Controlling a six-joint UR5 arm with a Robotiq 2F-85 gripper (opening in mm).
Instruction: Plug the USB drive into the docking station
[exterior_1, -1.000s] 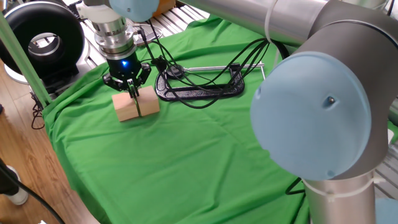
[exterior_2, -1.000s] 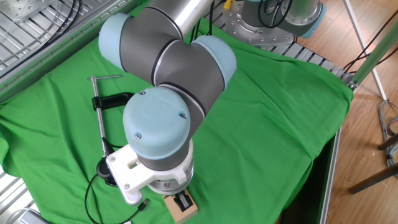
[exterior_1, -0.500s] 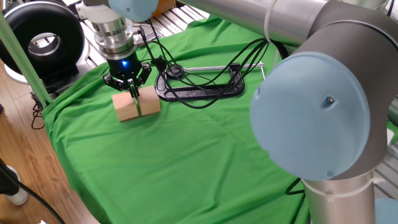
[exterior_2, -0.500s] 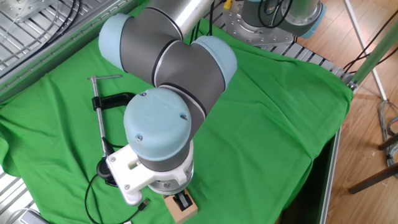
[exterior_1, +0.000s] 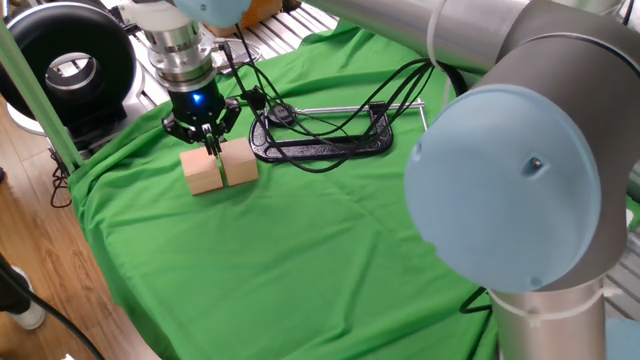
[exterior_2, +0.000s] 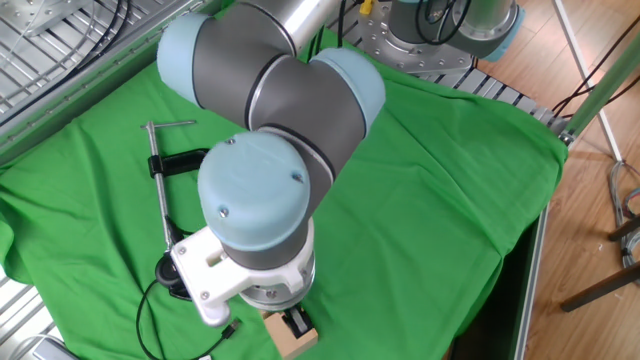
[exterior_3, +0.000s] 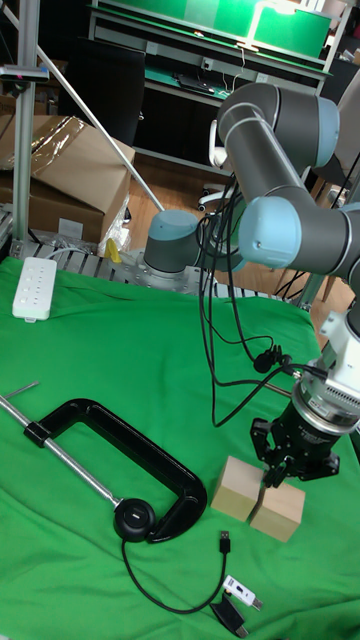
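Observation:
The USB drive (exterior_3: 238, 603), a slim dark stick with a pale metallic tip, lies on the green cloth near the front edge in the tall fixed view. The docking station (exterior_3: 132, 517) (exterior_1: 281, 113) (exterior_2: 170, 271) is a round black puck resting against the C-clamp, with a thin cable looping away from it. My gripper (exterior_3: 268, 472) (exterior_1: 213, 152) (exterior_2: 294, 322) hangs over the seam between two wooden blocks, well apart from the drive and the puck. Its fingers look pressed together, and I see nothing between them.
Two wooden blocks (exterior_3: 237, 473) (exterior_3: 279, 508) sit side by side under the gripper. A big black C-clamp (exterior_3: 100, 425) (exterior_1: 320, 150) lies on the cloth. The cable's silver plug (exterior_3: 225, 541) rests by the blocks. A white power strip (exterior_3: 33, 289) lies at the far left.
The gripper has hardly moved above the blocks. The blocks, puck and clamp have not moved.

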